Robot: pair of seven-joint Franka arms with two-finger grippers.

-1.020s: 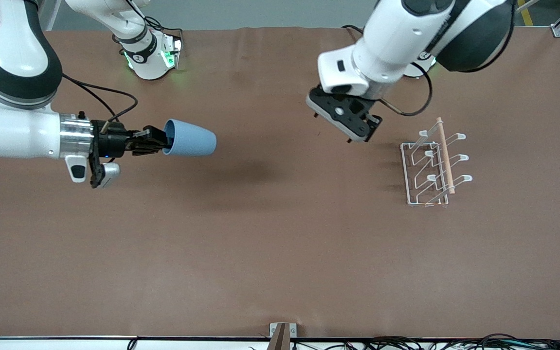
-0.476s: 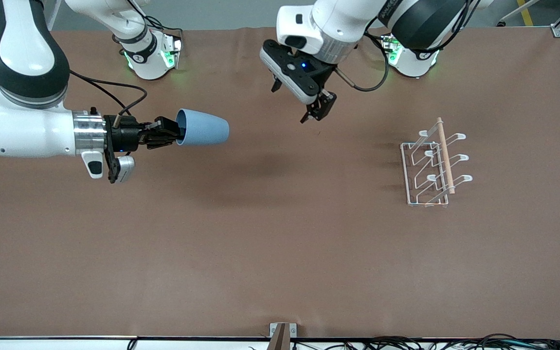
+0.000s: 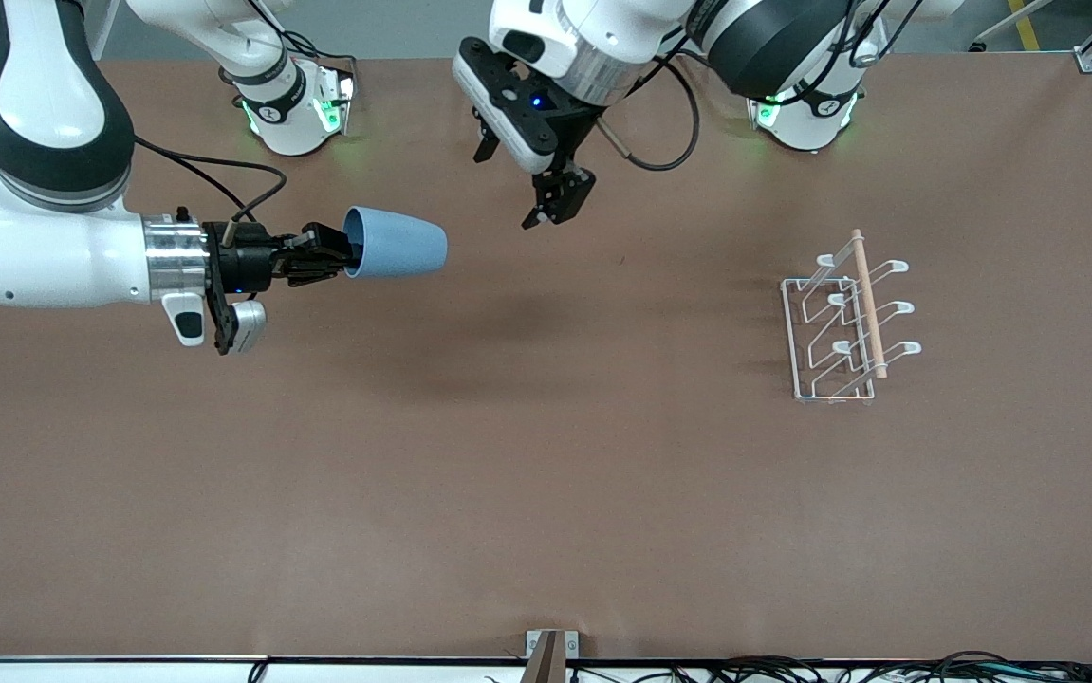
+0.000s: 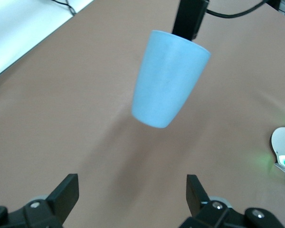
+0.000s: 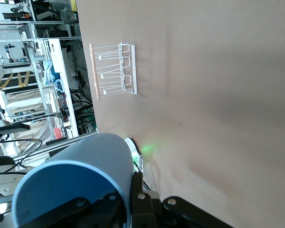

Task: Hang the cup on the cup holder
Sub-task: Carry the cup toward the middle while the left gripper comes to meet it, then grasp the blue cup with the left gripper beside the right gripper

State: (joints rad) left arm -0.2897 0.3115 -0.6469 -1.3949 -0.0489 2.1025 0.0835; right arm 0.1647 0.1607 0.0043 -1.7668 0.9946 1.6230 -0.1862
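Observation:
The light-blue cup (image 3: 398,244) is held on its side in the air, over the table toward the right arm's end. My right gripper (image 3: 332,258) is shut on its rim, one finger inside and one outside, as the right wrist view (image 5: 130,190) shows with the cup (image 5: 80,180) close up. My left gripper (image 3: 555,199) is open and empty, in the air over the table's middle, beside the cup's closed base. In the left wrist view the open gripper (image 4: 133,194) faces the cup (image 4: 170,78). The white wire cup holder (image 3: 840,327) with its wooden rod stands toward the left arm's end and also shows in the right wrist view (image 5: 113,71).
The brown table (image 3: 546,493) is bare round the cup holder. The two arm bases (image 3: 294,114) stand along the table's edge farthest from the front camera. A small metal bracket (image 3: 550,650) sits at the table's nearest edge.
My left gripper has swung away from the cup holder toward the cup and the right arm's end. My right gripper has carried the cup slightly toward the table's middle, then held still.

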